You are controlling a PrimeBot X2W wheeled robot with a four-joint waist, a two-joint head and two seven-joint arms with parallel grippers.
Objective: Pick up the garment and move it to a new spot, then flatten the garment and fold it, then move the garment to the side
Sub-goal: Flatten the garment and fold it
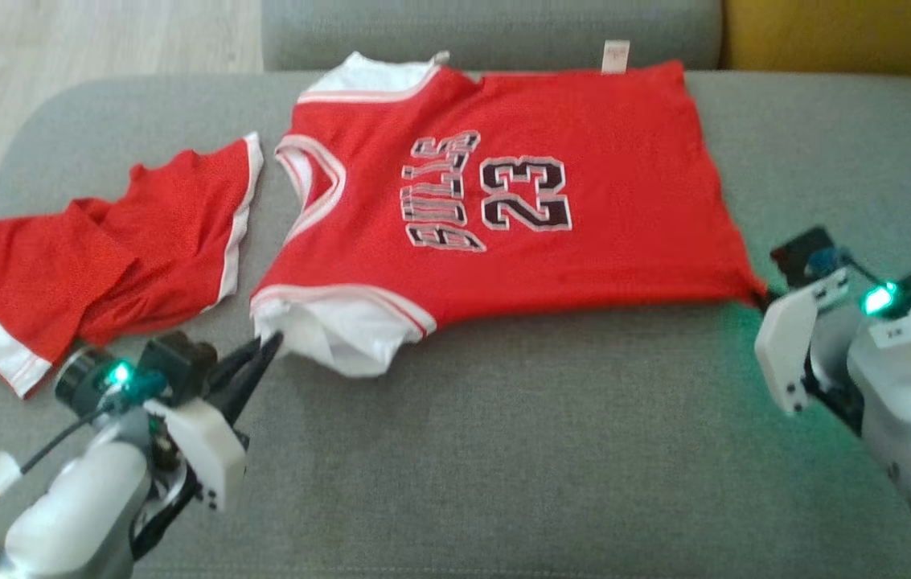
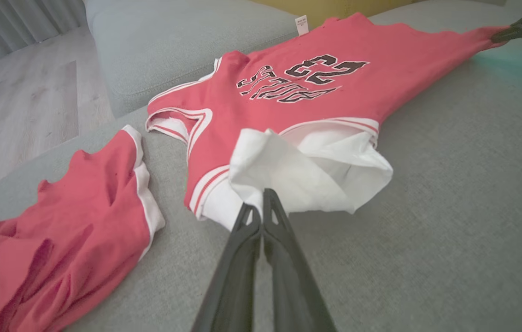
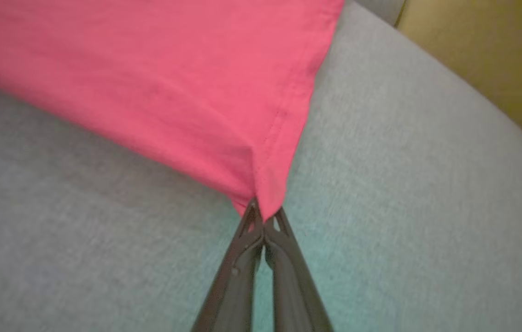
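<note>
Red jersey [image 1: 503, 201] lies print-up across the far half of the grey sofa cushion [image 1: 503, 466], neck to the left, hem to the right. Near-left corner: left tool [image 2: 261, 205], fingers pressed together, pinching the white sleeve fabric. Near-right corner: right tool [image 3: 264, 220], fingers pressed together on the hem corner, cloth drawn to a point. Red shorts [image 1: 101, 249] lie crumpled at left, just apart from the jersey.
</note>
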